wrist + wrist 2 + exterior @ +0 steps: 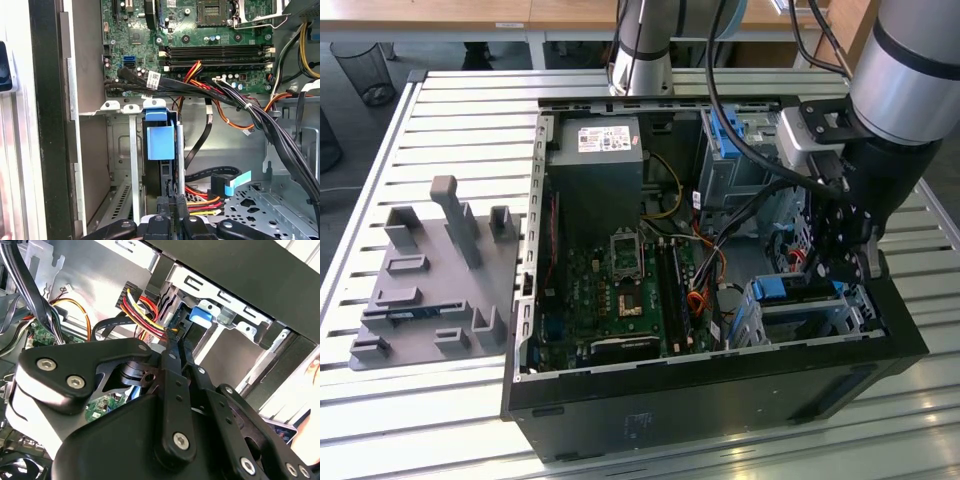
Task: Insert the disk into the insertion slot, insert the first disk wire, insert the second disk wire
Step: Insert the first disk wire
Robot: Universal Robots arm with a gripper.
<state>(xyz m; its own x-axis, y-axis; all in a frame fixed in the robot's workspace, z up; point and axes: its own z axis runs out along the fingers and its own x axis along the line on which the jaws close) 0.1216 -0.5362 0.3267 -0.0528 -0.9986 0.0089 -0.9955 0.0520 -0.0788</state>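
Over the disk [790, 289], gripper [835, 272] nose-down.

Robotics lab: slatted metal workbench [450, 110], open computer case [670, 405], desks [470, 12] behind.

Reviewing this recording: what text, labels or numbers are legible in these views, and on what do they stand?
No text can be read.
White label on the grey power supply: print too small.
White tag on the black cable bundle: print too blurred.
Motherboard markings: too small.
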